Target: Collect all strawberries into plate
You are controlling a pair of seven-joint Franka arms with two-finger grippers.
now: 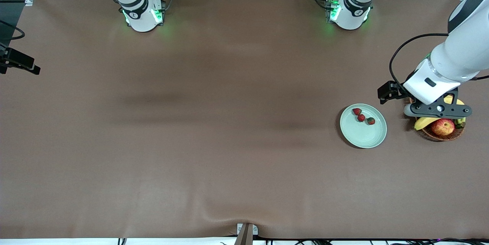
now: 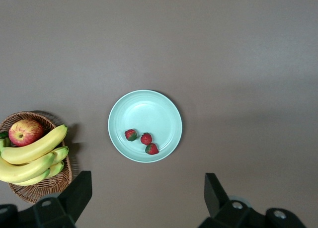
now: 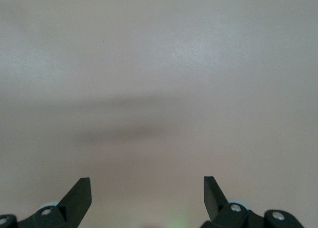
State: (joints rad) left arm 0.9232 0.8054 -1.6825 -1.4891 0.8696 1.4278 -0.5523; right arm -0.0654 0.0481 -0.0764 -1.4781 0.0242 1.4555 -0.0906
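Jaws wide and empty on both — left gripper up over the wicker basket, right gripper waiting over bare surface. All three strawberries sit in the plate — task looks done.

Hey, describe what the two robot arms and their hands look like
Both arms are glossy white with dark grey joint bands, and green lights glow at their bases. The left arm carries a looping black cable and a black camera bracket by its wrist. The left hand and right hand each have two black, wedge-shaped fingers on a black body with silver screws.
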